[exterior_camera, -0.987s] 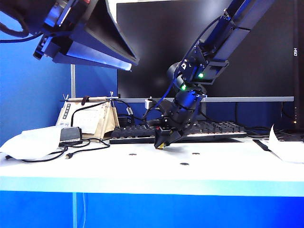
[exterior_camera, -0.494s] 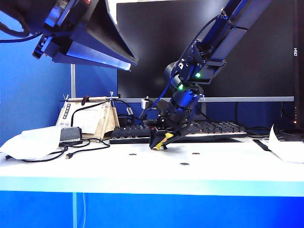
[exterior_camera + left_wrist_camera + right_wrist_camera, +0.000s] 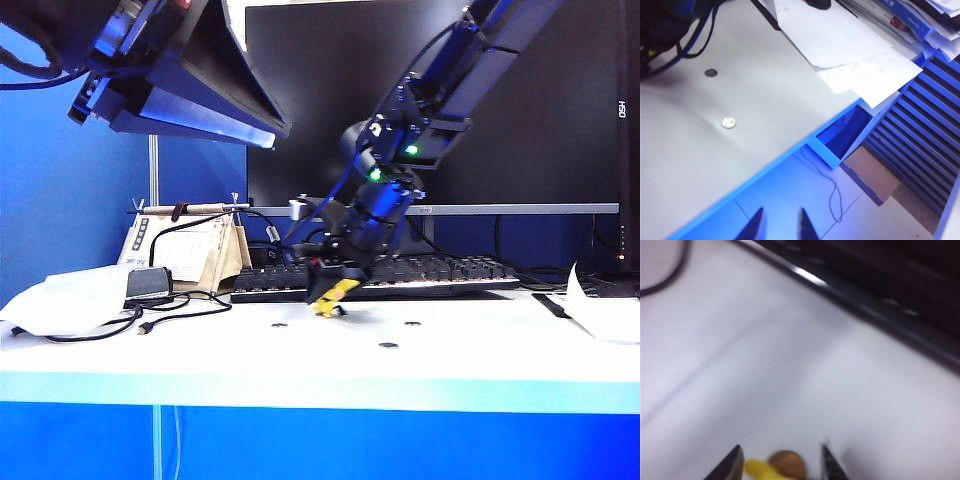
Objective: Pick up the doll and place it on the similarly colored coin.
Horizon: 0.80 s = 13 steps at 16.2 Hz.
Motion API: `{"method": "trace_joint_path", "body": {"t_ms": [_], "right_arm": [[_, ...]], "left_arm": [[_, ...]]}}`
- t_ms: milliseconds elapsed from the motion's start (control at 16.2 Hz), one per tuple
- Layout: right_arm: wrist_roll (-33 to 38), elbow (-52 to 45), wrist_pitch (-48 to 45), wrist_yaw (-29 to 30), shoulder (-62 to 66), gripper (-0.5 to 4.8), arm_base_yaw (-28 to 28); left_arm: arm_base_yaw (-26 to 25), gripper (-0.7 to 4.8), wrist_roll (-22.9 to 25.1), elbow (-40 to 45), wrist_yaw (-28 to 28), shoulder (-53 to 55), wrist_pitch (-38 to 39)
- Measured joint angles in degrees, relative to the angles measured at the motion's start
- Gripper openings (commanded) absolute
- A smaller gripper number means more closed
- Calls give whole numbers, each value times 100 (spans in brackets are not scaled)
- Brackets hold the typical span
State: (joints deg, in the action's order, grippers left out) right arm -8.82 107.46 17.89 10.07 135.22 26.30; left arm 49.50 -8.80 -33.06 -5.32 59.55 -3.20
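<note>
Across the white table (image 3: pixel 200 355), in front of the keyboard (image 3: pixel 440 272), the right gripper (image 3: pixel 327 300) hangs low with jaws slightly apart around the yellow doll (image 3: pixel 760 470), which overlaps the brownish coin (image 3: pixel 788 464). Lift straight away only once the doll rests on it. Off the table's edge, the left gripper (image 3: pixel 780 226) idles, jaws slightly open.

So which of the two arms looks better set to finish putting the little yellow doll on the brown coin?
The right one. Its hand is down at the table with the doll and brownish coin between its fingers. The left hand hangs open beyond the table edge, away from both.
</note>
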Motion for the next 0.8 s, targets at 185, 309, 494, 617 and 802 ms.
{"method": "trace_joint_path", "body": {"t_ms": [185,309,494,617,802], "right_arm": [[11,0,-2,24,-2,203,72],[15,0,-4,22,0,203,77],[13,2,-46,0,-9,234,77],[11,286,7,-146,-15,234,77],[7,361,-42,-181,-76,234,79]], "left_arm": [[0,89,0,0,0,0,0],[0,89,0,0,0,0,0],[0,89,0,0,0,0,0],[0,89,0,0,2,0,2],[7,89,0,0,0,0,0]]}}
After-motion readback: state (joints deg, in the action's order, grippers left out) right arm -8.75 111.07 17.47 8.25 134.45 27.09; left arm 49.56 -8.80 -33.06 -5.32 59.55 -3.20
